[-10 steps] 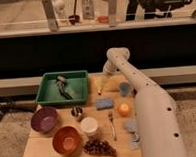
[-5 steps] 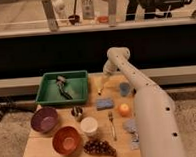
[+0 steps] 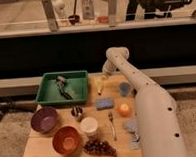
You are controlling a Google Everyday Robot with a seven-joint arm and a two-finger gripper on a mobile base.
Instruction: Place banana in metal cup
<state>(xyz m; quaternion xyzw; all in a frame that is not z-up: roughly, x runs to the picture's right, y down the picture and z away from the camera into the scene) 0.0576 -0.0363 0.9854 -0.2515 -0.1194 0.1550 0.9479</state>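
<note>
Arm (image 3: 143, 105), white and bulky, takes up the table's (image 3: 43, 149) right side and hides that edge. The gripper (image 3: 105, 73) hangs at the far edge just above the banana (image 3: 101, 86), which lies between the green tray (image 3: 48, 93) and the blue cup (image 3: 124, 88); I cannot tell how its fingers stand. One tray sits far left with dark tools in it, hard to make out. Two bowls, purple (image 3: 44, 119) and orange (image 3: 66, 140), fill the near left corner. Three cups: white cup (image 3: 89, 126), blue cup, and the metal cup (image 3: 77, 113) mid-table, well apart from the banana, with bare wood between them. One blue sponge (image 3: 104, 102), one bunch of grapes (image 3: 99, 147), one round orange fruit (image 3: 124, 109), one fork (image 3: 112, 124).
</note>
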